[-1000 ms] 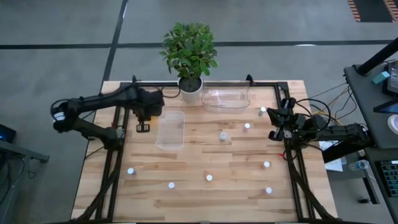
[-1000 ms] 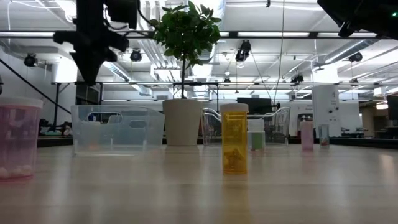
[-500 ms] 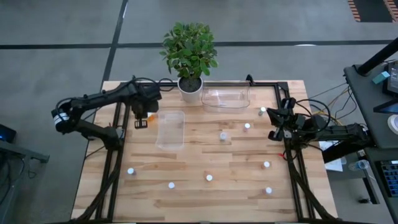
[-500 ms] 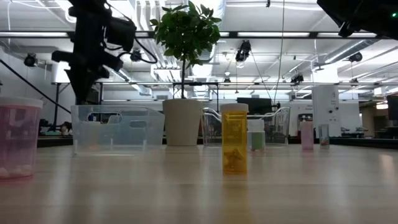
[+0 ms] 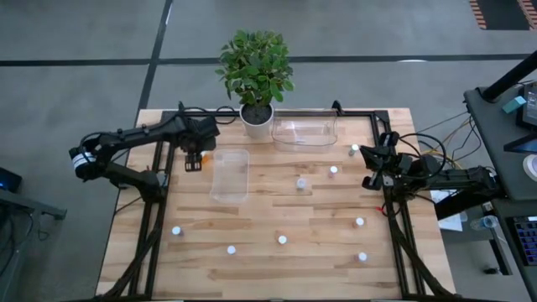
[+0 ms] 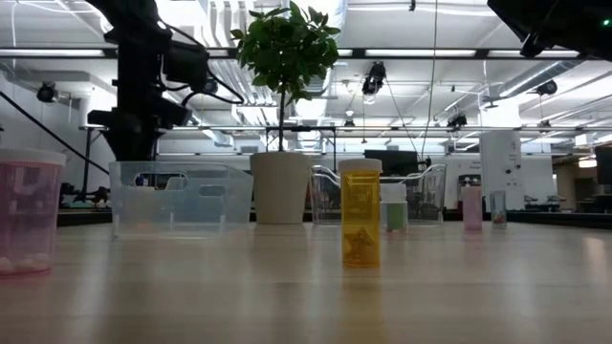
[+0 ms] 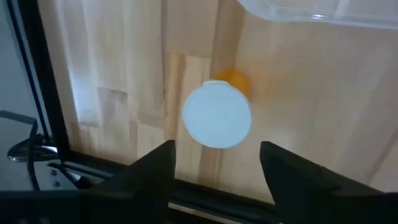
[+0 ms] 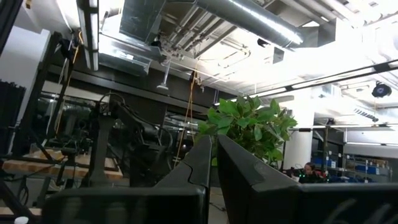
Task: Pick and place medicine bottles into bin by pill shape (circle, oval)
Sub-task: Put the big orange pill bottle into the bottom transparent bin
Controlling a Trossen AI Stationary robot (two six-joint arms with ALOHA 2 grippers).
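Observation:
An orange medicine bottle with a round white cap (image 7: pixel 216 116) stands on the table's far left, beside the clear bin (image 5: pixel 230 174). My left gripper (image 7: pixel 217 163) is open and points down above this bottle, with a finger on either side of the cap and clear of it; it also shows in the high view (image 5: pixel 193 159). My right gripper (image 8: pixel 213 149) is shut and empty at the table's right edge (image 5: pixel 373 168). Several more white-capped bottles stand on the table, such as one at the middle (image 5: pixel 299 182) and one at the near left (image 5: pixel 176 230).
A second clear bin (image 5: pixel 304 132) stands at the far edge beside the white plant pot (image 5: pixel 257 117). In the low view a yellow bottle (image 6: pixel 360 212) stands at the centre and a pink one (image 6: pixel 27 210) at the left. Black frame rails run along the table's sides.
My left gripper has gone toward the table's far edge and come down, and now stands low over the orange bottle beside the clear bin. The bottles have stayed where they were.

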